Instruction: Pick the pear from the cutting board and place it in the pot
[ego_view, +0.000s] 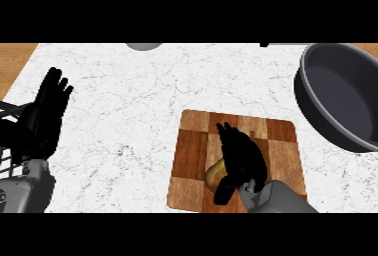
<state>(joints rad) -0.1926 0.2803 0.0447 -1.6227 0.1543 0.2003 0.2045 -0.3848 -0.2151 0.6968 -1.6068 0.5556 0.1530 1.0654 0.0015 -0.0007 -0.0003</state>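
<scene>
While the left hand (46, 107) rests open, the right hand (242, 160) curls over the pear (215, 171).

Right black hand (242, 159) at the end of its grey forearm (277, 199), low and a little right of the middle, palm down, fingers (225, 131) pointing up the view, thumb (224, 192) curled in at the left side. Left black hand (44, 112) at the left edge, open and resting, fingers up, on its own grey forearm (26, 192).
</scene>
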